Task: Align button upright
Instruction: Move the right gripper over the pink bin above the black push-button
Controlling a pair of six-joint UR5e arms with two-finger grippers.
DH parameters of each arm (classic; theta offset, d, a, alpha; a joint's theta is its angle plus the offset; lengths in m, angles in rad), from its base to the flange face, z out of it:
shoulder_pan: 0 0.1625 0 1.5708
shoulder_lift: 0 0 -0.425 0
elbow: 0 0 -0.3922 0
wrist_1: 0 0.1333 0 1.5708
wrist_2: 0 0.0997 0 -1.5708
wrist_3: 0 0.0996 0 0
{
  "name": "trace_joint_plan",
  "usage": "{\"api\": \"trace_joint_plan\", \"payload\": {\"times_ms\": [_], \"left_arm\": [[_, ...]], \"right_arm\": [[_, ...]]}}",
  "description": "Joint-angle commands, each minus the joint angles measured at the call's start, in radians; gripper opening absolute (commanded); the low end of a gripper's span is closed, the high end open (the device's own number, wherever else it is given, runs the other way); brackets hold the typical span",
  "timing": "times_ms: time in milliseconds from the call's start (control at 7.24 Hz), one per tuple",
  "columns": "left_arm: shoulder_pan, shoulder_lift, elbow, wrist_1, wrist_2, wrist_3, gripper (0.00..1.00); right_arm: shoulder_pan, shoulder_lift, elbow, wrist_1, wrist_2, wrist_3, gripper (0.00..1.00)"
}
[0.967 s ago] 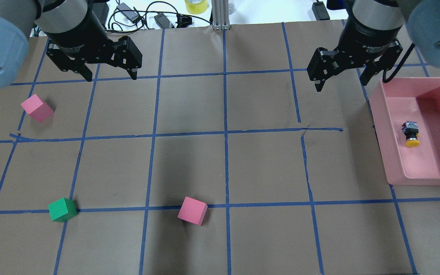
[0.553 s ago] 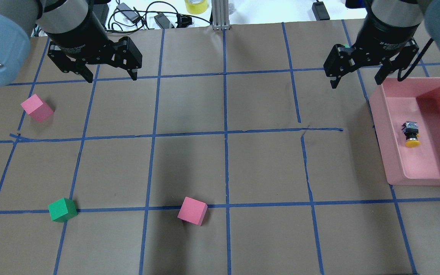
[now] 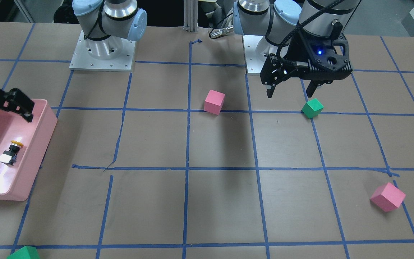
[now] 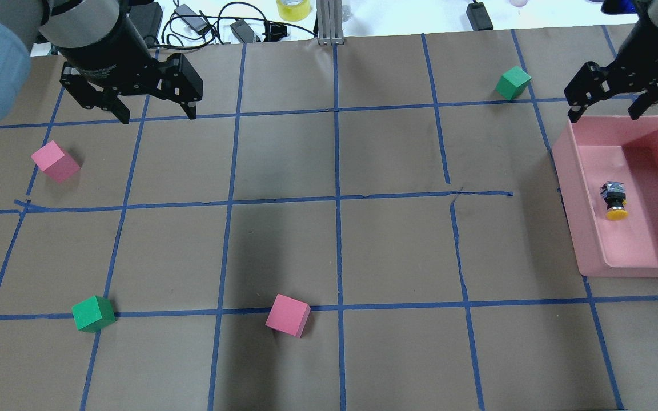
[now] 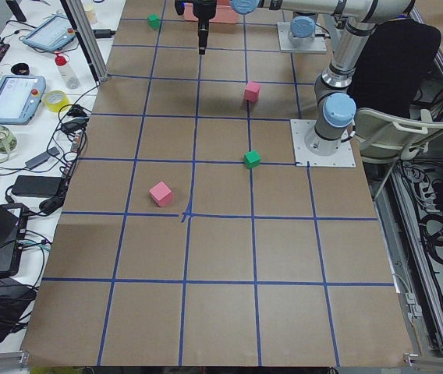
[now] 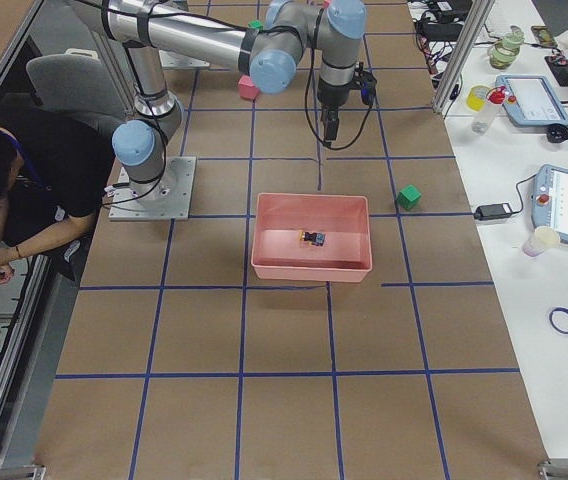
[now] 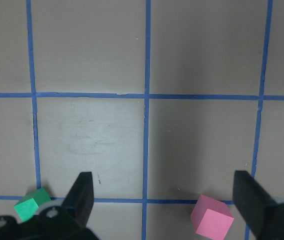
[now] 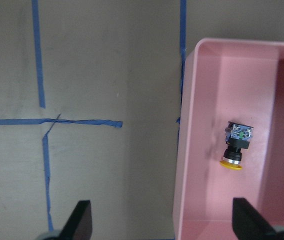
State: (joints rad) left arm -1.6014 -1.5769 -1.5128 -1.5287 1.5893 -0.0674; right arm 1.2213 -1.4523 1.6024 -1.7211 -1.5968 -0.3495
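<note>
The button lies on its side inside the pink bin at the table's right, with its yellow cap pointing toward the robot. It also shows in the right wrist view and the front view. My right gripper is open and empty. It hangs high over the bin's far rim, apart from the button. My left gripper is open and empty over the far left of the table.
A pink cube and a green cube lie on the left. Another pink cube lies at the near middle. A second green cube sits far right, beside the bin. Cables and tape lie beyond the far edge.
My right gripper has moved right and away to the bin's far rim, which uncovers the far green cube. My left gripper shifted slightly left. The button has not moved.
</note>
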Motion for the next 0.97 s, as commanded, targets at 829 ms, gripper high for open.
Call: {"api": "trace_joint_plan", "payload": {"times_ms": [829], "left_arm": [[0.0, 0.005, 0.002, -0.001, 0.003, 0.0, 1.0]], "right_arm": [[-0.224, 0.173, 0.289, -0.52, 0.014, -0.192, 0.98]]}}
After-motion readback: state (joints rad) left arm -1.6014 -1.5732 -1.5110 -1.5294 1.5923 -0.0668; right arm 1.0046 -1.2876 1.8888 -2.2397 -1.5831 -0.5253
